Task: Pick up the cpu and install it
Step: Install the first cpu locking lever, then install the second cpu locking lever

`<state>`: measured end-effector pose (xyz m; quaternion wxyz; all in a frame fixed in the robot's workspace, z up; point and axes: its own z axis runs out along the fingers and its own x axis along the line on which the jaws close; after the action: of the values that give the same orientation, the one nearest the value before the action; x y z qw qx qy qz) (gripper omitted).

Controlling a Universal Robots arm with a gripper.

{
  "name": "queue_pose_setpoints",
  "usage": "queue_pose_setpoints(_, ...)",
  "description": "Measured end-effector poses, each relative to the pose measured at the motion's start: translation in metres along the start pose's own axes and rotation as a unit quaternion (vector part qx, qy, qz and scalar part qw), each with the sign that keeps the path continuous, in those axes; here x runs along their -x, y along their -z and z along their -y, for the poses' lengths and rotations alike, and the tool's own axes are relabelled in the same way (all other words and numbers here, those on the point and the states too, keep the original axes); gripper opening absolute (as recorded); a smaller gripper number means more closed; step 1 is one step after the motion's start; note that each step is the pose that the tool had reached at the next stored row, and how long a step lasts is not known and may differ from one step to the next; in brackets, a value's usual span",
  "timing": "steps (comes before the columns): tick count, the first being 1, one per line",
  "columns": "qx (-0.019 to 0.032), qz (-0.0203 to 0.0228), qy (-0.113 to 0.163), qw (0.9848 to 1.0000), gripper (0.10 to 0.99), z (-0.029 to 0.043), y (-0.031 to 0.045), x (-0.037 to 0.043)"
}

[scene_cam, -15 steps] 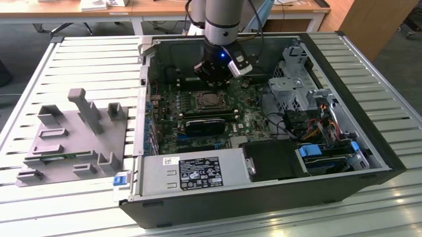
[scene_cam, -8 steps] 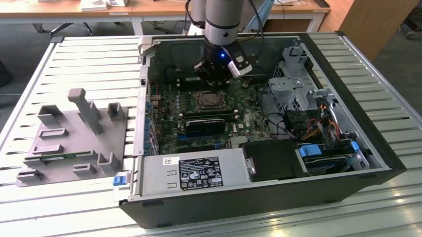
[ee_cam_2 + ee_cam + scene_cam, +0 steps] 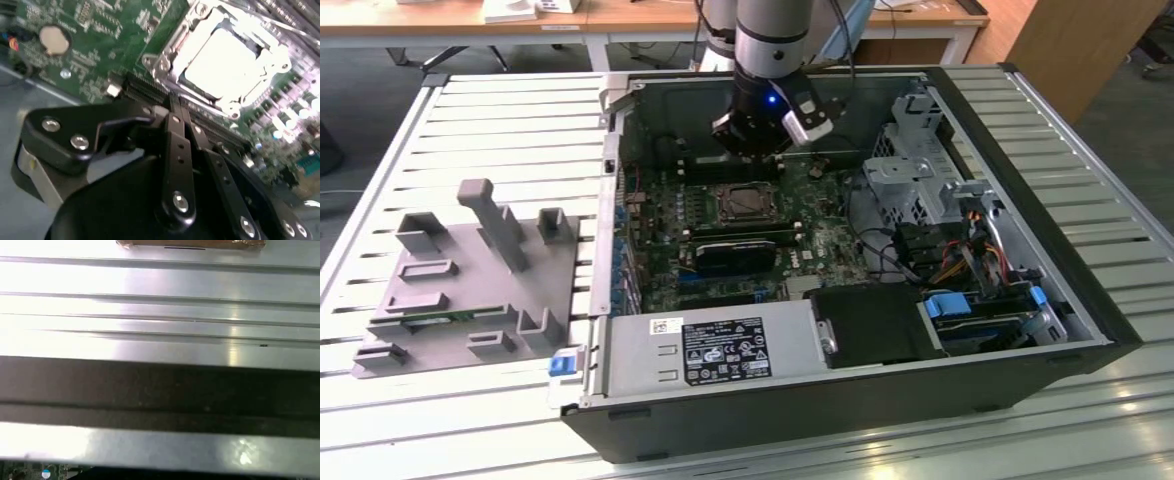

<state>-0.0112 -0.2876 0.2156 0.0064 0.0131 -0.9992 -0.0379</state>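
Note:
The cpu [image 3: 225, 60] is a bright silver square lying flat in the metal-framed socket [image 3: 165, 62] on the green motherboard [image 3: 100, 30]. In the exterior view the socket [image 3: 744, 203] lies near the middle of the open computer case [image 3: 1014, 200]. My gripper [image 3: 755, 150] hangs above the board, just behind the socket. In the second wrist view its black fingers [image 3: 175, 135] meet tip to tip, shut, with nothing between them, a short way from the cpu's near edge.
A grey plastic fixture [image 3: 467, 280] with upright blocks stands on the slatted table at the exterior view's left. Inside the case are a power supply [image 3: 720, 350], a drive cage [image 3: 921, 160], loose cables [image 3: 947, 250] and a black card [image 3: 740, 250]. A coin battery [image 3: 54, 40] sits on the board.

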Motion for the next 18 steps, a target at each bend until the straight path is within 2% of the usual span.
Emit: queue_pose_setpoints(18,0.0000,0.0000,0.000,1.0000,0.106,0.0051,0.0004,-0.0001)
